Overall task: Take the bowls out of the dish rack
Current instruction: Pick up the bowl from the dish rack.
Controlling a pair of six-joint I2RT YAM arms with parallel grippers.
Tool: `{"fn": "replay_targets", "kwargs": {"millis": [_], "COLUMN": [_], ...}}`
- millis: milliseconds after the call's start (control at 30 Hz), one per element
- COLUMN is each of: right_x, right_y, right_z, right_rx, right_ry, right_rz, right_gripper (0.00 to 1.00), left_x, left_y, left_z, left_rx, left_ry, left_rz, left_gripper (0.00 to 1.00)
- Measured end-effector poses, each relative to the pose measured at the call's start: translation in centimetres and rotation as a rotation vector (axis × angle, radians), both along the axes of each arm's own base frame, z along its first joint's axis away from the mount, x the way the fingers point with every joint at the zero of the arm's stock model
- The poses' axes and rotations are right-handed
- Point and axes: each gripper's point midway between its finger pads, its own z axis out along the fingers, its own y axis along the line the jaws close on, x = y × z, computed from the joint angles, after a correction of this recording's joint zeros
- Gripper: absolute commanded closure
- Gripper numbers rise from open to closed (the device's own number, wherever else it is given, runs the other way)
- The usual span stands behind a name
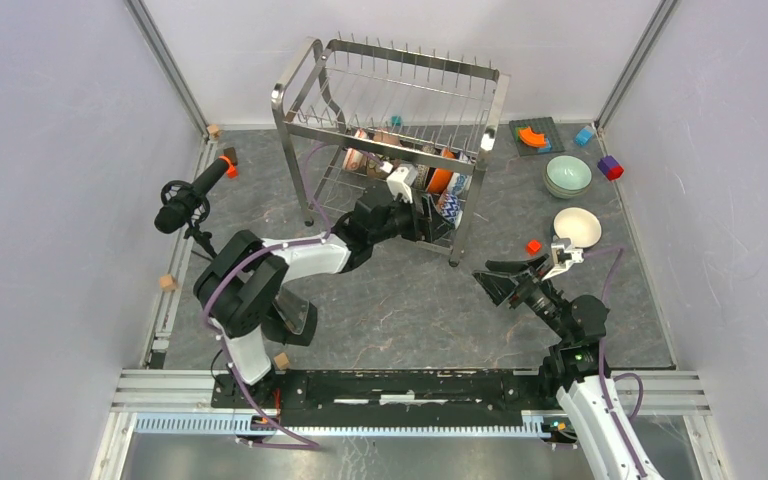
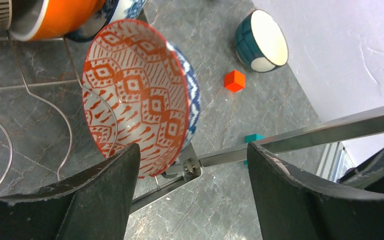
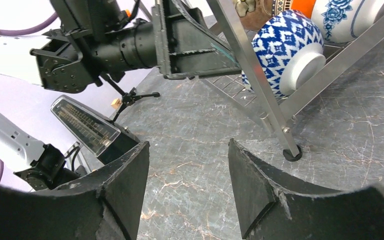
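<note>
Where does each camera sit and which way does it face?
Top view: fixed above and behind the arm bases, looking down on the table and dish rack; the left arm and right arm show.
Left wrist: on the left arm, looking past the open left claw at a red-patterned bowl in the rack; two fingers show.
Right wrist: low over the table, looking past the open right claw at the rack's leg and the left arm.
Shared: both wrist views catch the rack's frame.
</note>
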Motion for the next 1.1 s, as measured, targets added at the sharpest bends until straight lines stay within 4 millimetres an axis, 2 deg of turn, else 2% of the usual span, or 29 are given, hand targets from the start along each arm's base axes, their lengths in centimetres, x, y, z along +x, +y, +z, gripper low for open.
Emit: {"fn": "replay_targets", "kwargs": {"millis": [133,467,867,1100], "right_x": [-0.2,-0.5,-0.8,-1.0], "right_y": [0.2,0.5,0.8,0.9], "right_z": [0.1,0.3,0.6,0.6], "right_rx": [-0.002,-0.006,-0.010,-0.012], "right_ry": [-0.006,-0.025,-0.042,-0.044], "right_rz": [0.017,0.030,0.053,0.063], "right_gripper": [0.37,0.38,0.39,0.39], "left_x": [0.5,1.7,2.4,2.3], "left_y": [0.1,1.4,1.2,0.8], "left_z": [-1.2,-0.7,1.0,0.4], "left_rx": [0.006,-0.093,-0.267,-0.286], "left_ry": [0.026,-0.075,-0.224,-0.243], "left_rz": [0.027,0.141,0.158,0.151], "left_gripper": [0.17,0.21,0.24,0.28]}}
